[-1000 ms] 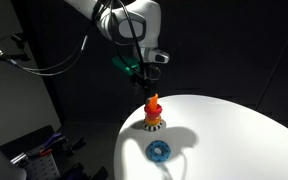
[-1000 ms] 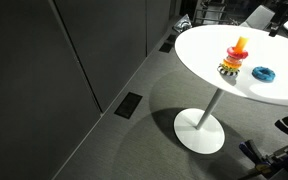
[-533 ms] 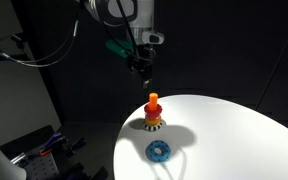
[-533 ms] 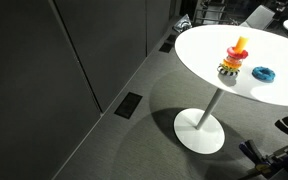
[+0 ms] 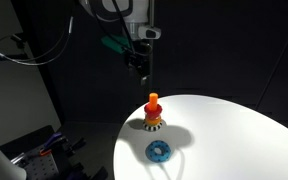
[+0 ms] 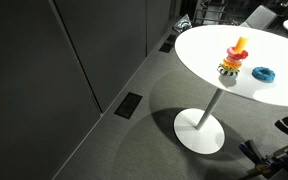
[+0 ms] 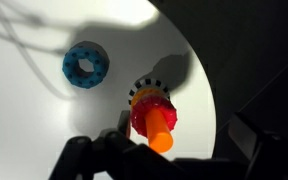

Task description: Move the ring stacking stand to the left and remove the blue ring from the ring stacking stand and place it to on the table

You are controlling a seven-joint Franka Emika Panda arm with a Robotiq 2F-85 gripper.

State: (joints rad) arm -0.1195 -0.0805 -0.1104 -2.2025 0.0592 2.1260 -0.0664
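The ring stacking stand (image 5: 153, 113) stands upright on the white round table (image 5: 234, 130), its orange post over a red ring and a striped base. It shows in both exterior views (image 6: 233, 60) and in the wrist view (image 7: 154, 115). The blue ring (image 5: 160, 151) lies flat on the table beside the stand, off the post (image 6: 263, 73) (image 7: 86, 65). My gripper (image 5: 140, 70) hangs well above the stand, open and empty. Its dark fingers frame the post in the wrist view (image 7: 174, 165). The gripper is out of frame in one exterior view.
The table (image 6: 199, 50) rests on a single pedestal with a round base (image 6: 199, 132). Dark wall panels and a floor vent (image 6: 129, 105) lie beyond it. Cables (image 5: 34, 60) and equipment (image 5: 34, 150) sit to the side of the arm.
My gripper has risen away from the top of the stand and shifted slightly sideways. The stand and the blue ring have not moved.
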